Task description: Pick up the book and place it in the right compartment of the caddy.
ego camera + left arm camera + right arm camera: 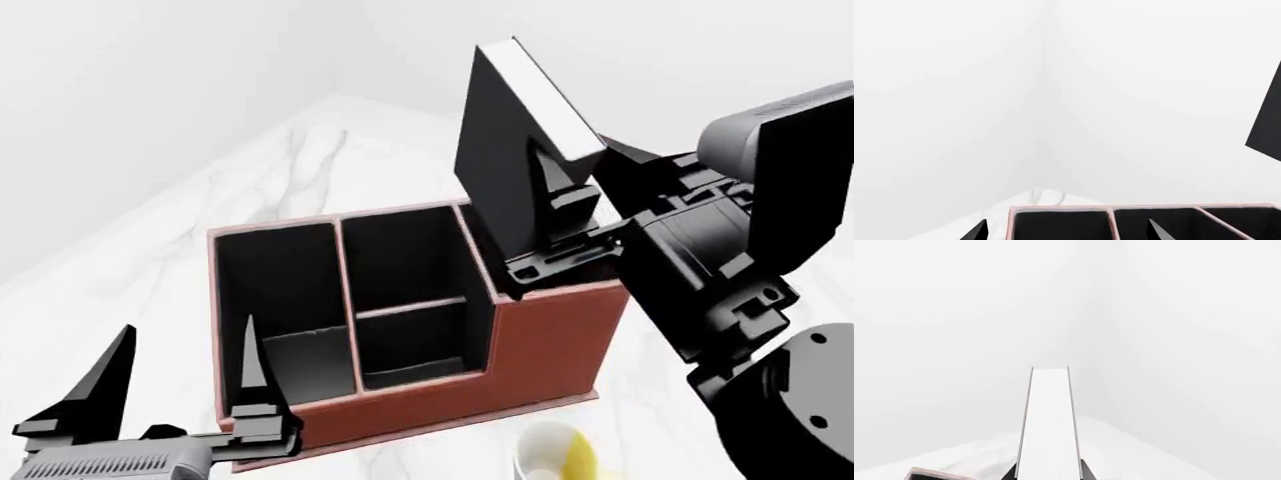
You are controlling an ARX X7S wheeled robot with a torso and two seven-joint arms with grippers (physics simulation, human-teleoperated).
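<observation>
Overhead, right gripper clamps the thick matte book.

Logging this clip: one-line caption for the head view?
Right gripper holds the book tilted above the caddy; left gripper open, empty.

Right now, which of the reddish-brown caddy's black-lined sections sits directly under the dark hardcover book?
The tall end section at the caddy's right, with full-height walls, largely hidden behind the book in the right gripper. The other sections lie clear.

Bare sim room — white walls, marble table.
</observation>
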